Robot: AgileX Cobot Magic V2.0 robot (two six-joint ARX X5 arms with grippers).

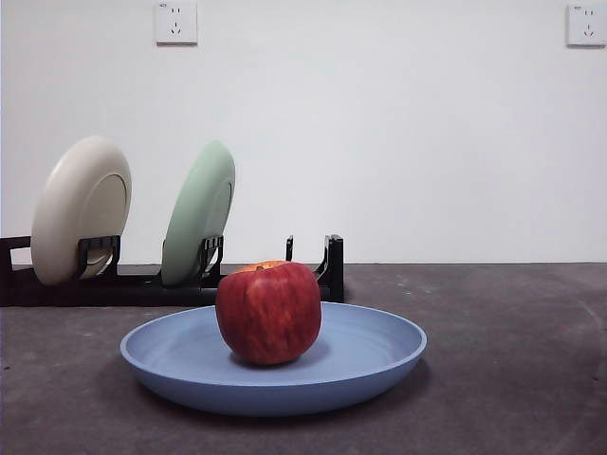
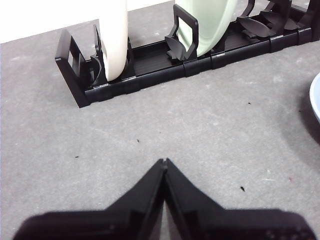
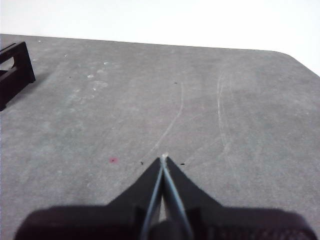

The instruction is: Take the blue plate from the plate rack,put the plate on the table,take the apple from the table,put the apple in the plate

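Observation:
The blue plate (image 1: 275,365) lies flat on the table (image 1: 512,360) in the front view, with the dark red apple (image 1: 268,312) standing in its middle. Behind it runs the black plate rack (image 1: 171,282). My left gripper (image 2: 164,161) is shut on nothing and hangs over bare table in front of the plate rack (image 2: 165,70); a sliver of the blue plate (image 2: 316,97) shows at the picture's edge. Away from the plate, my right gripper (image 3: 164,157) is shut, with nothing in it, above bare table (image 3: 200,100). Neither arm appears in the front view.
A cream plate (image 1: 81,209) and a pale green plate (image 1: 199,213) stand on edge in the rack, also seen as the cream plate (image 2: 112,35) and green plate (image 2: 207,22) from the left wrist. One end of the rack (image 3: 12,70) shows in the right wrist view.

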